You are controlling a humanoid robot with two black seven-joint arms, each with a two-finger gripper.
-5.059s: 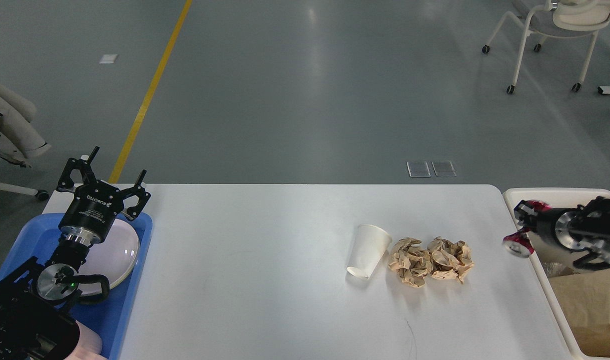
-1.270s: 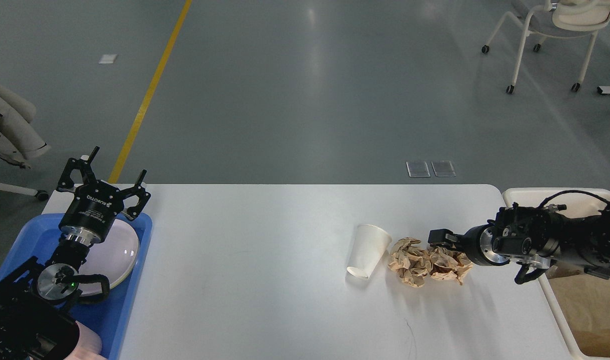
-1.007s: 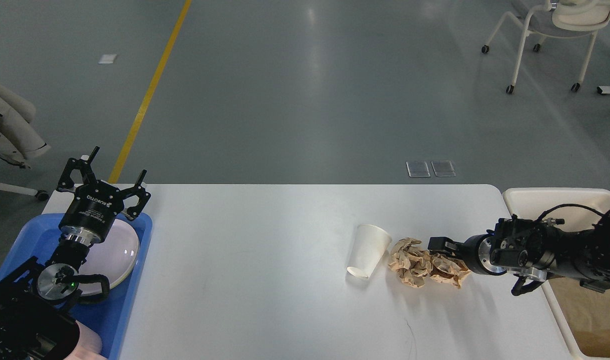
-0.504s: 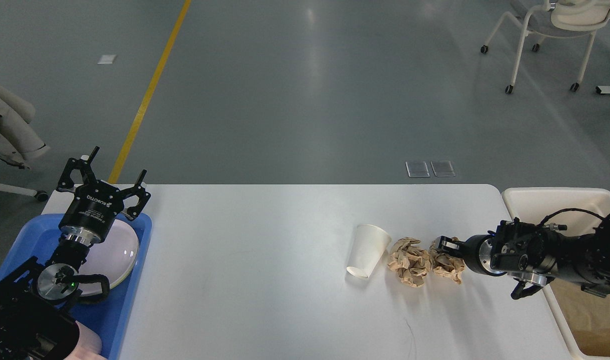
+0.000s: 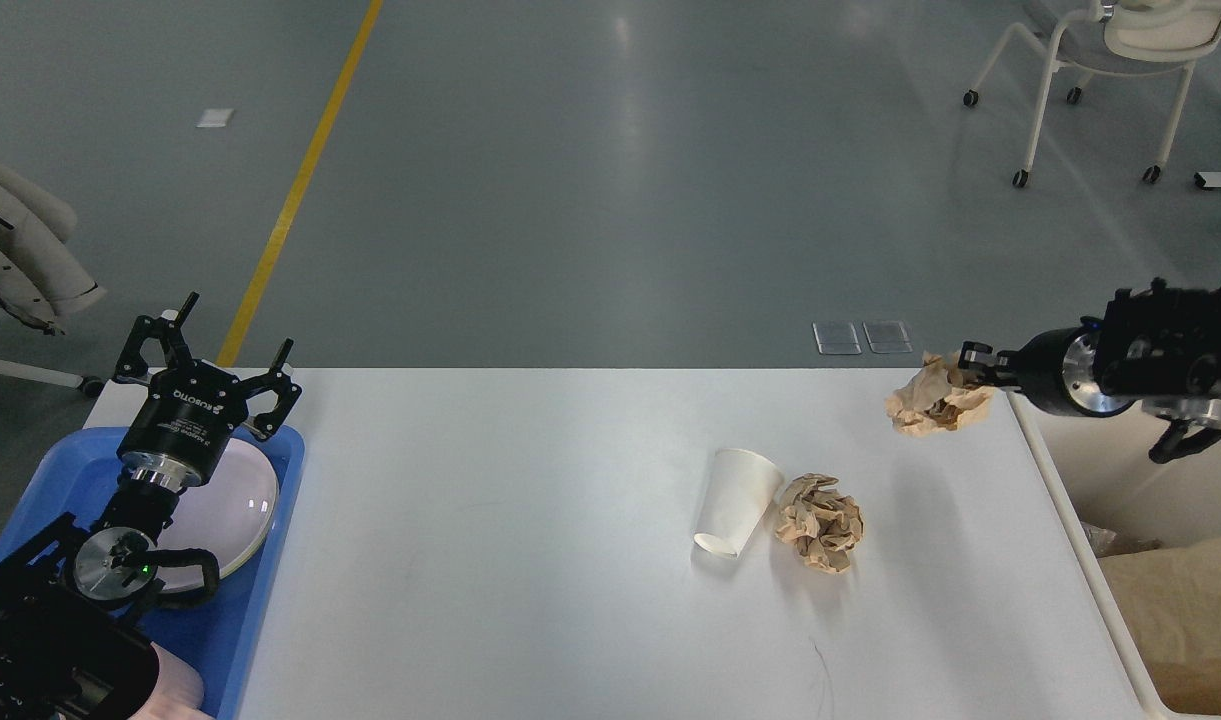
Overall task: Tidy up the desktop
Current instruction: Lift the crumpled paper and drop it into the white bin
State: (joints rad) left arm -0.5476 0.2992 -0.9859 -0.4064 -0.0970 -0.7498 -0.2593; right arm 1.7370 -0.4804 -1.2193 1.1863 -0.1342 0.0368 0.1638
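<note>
Nearby, cup (image 5: 735,502), paper ball (image 5: 820,520), bin (image 5: 1120,500)

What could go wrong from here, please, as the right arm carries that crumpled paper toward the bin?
1. The right gripper seems to pinch only an edge of the held paper ball, which hangs below the jaws; it might slip out onto the desktop before reaching the cream bin.
2. The second paper ball lies touching or nearly touching the paper cup, so grabbing it next could tip the cup.
</note>
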